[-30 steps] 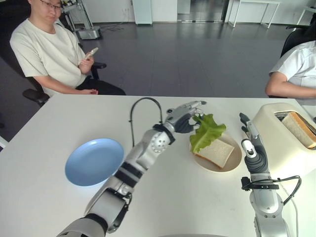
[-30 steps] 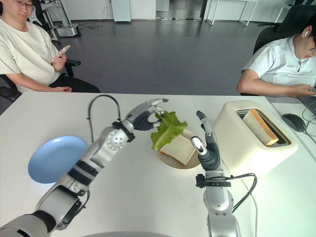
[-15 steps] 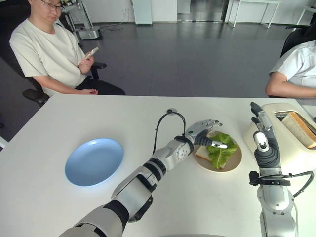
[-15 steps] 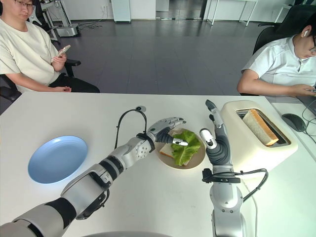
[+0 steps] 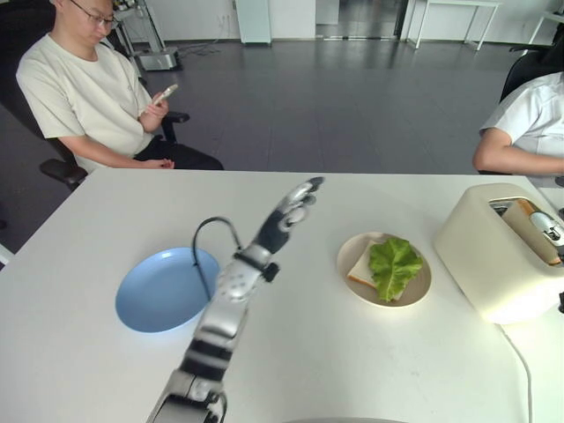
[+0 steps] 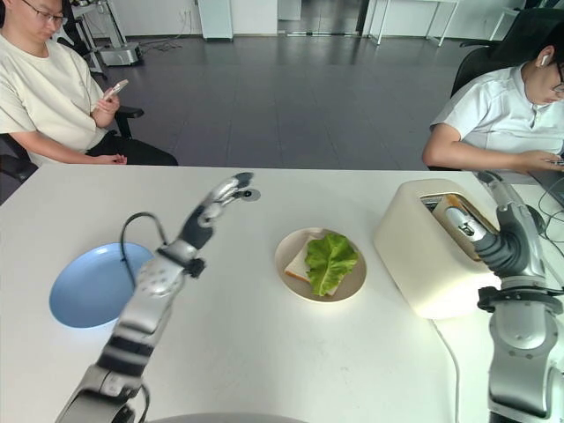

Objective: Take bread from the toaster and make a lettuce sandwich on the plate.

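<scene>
A beige plate (image 6: 286, 264) sits mid-table with a slice of bread (image 6: 298, 266) on it and a lettuce leaf (image 6: 328, 262) lying over the bread. The cream toaster (image 6: 410, 264) stands to its right, and the crust of another bread slice (image 5: 529, 216) shows in its slot. My right hand (image 6: 502, 238) is over the toaster's slot with fingers spread, open, partly covering that slice. My left hand (image 5: 291, 210) hangs open and empty above the table, between the blue plate (image 5: 150, 295) and the beige plate.
The blue plate lies bare at the left. A black cable (image 5: 207, 238) loops off my left wrist. A small round cap (image 6: 249, 194) is set in the tabletop behind the left hand. People sit at the table's far left and far right edges.
My left hand let go of the lettuce on the bread and drew back left and upward, open. My right hand moved right from beside the plate to over the toaster's slot.
</scene>
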### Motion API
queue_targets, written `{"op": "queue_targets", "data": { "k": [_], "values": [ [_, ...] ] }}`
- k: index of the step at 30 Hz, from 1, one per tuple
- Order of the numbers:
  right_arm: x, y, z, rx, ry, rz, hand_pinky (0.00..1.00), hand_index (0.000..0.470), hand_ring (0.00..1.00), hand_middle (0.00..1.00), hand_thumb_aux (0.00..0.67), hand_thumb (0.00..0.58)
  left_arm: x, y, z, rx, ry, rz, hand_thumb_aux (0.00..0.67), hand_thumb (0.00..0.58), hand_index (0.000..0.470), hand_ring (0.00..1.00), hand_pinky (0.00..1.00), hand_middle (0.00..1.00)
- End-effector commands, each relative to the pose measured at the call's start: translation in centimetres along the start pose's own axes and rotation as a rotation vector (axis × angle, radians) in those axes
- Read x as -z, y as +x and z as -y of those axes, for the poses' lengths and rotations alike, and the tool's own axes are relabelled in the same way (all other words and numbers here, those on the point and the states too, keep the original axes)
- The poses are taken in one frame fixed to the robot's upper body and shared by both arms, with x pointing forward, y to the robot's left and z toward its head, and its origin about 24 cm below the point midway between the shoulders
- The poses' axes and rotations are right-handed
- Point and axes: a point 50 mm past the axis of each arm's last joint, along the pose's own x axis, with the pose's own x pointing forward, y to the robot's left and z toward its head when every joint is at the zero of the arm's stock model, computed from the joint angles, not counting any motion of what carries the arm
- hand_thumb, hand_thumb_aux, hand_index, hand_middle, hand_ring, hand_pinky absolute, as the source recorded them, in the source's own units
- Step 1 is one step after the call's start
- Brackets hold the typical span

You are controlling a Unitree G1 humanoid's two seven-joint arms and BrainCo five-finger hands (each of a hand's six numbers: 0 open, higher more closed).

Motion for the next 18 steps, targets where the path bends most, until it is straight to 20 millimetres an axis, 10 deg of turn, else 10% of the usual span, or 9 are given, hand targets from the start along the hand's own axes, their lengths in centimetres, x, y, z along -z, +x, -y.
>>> {"op": "queue_targets", "data": {
  "k": [1, 4, 9, 14, 18],
  "values": [
    [3.0, -0.1, -0.3, -0.074, -0.083, -0.122, 0.00, 0.057, 0.00, 0.00, 0.081, 0.132, 0.2, -4.1, -1.6, -0.058, -0.044, -0.090, 0.000, 0.000, 0.000, 0.00, 0.00, 0.00],
    [4.1, -0.3, -1.2, -0.112, -0.105, -0.153, 0.00, 0.065, 0.00, 0.00, 0.092, 0.148, -0.2, -4.8, -1.5, -0.065, -0.055, -0.098, 0.000, 0.000, 0.000, 0.00, 0.00, 0.00],
    [4.9, -0.6, -1.9, -0.137, -0.125, -0.171, 0.00, 0.219, 0.00, 0.00, 0.313, 0.415, -0.4, -5.2, -1.4, -0.074, -0.054, -0.106, 0.000, 0.000, 0.000, 0.00, 0.00, 0.00],
    [3.8, -0.2, -2.4, -0.143, -0.126, -0.112, 0.00, 0.378, 0.00, 0.00, 0.539, 0.558, -0.5, -5.3, -1.3, -0.074, -0.028, -0.108, 0.000, 0.000, 0.000, 0.00, 0.00, 0.00],
    [2.8, 0.3, -1.6, -0.084, -0.138, -0.056, 0.00, 0.470, 0.00, 0.00, 0.670, 0.580, -0.6, -5.3, -1.4, -0.081, -0.017, -0.104, 0.000, 0.000, 0.000, 0.00, 0.00, 0.00]
  ]
}}
